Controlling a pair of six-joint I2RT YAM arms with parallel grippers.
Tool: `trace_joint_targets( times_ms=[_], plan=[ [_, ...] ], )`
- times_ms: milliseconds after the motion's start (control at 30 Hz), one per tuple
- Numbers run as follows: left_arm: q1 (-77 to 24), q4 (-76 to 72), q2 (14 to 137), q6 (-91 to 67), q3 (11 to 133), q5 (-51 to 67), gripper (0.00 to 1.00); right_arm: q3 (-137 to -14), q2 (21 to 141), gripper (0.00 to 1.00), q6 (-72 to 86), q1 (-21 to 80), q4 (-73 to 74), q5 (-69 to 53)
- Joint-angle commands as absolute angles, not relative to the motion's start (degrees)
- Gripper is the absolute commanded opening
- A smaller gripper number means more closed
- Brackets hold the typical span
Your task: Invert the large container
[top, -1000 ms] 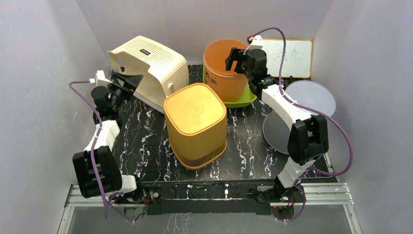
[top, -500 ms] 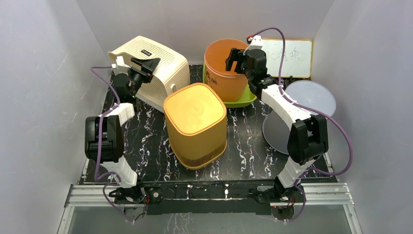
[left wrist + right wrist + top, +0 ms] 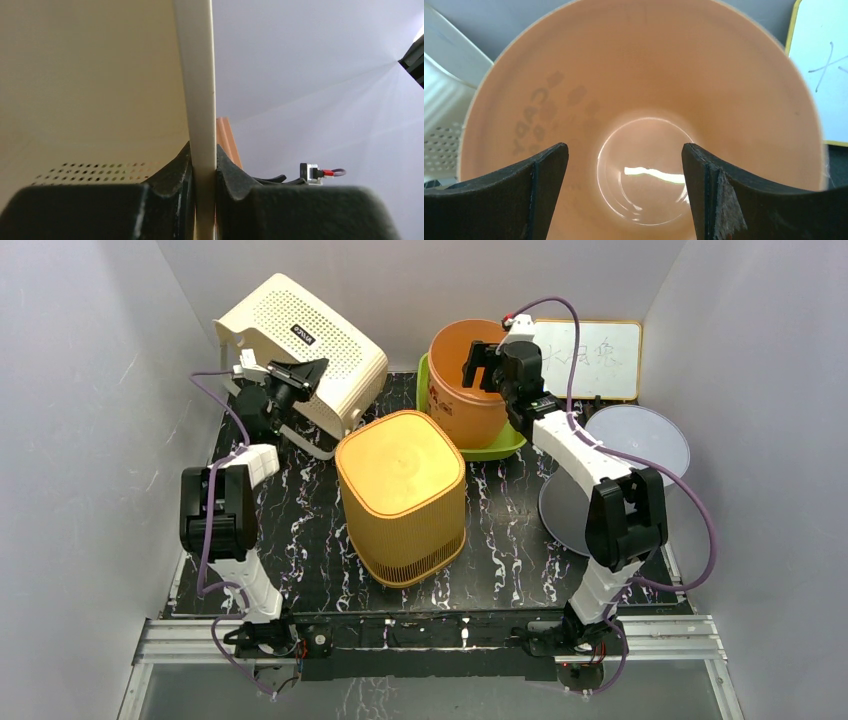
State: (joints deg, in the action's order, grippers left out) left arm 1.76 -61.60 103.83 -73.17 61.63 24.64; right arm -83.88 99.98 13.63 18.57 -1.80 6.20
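The large container, a cream perforated basket, sits tipped up at the back left with its open side facing the left wall. My left gripper is shut on its rim. In the left wrist view the cream rim runs straight up between the two black pads, and the left gripper pinches it. My right gripper stands open over the mouth of an orange bucket. In the right wrist view the right gripper is above the bucket's inside and holds nothing.
A yellow-orange ribbed bin stands bottom up in the middle of the black marbled table. The orange bucket rests on a green tray. A whiteboard and a grey round lid lie at the back right.
The left gripper reached the cream basket and closed on its rim. The basket has tipped up and back towards the rear wall. The orange bucket shifted slightly right.
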Motion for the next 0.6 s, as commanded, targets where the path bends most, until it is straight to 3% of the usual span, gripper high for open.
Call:
trace_joint_targets(
  times_ms=[0,267,567],
  plan=[
    [2.07,-75.03,104.31,-70.96,63.75,27.36,0.0,-84.98,101.77,0.82,14.07,18.02,0.18,6.64],
    [2.07,-101.72,113.38,-83.91,69.98,29.33,0.0,-85.77,102.51,0.83,13.48,17.9,0.44,7.13],
    [1.96,-102.48,117.11,-85.47,78.87,33.72,0.0,-86.66,102.36,0.83,12.94,17.83,0.96,9.85]
  ],
)
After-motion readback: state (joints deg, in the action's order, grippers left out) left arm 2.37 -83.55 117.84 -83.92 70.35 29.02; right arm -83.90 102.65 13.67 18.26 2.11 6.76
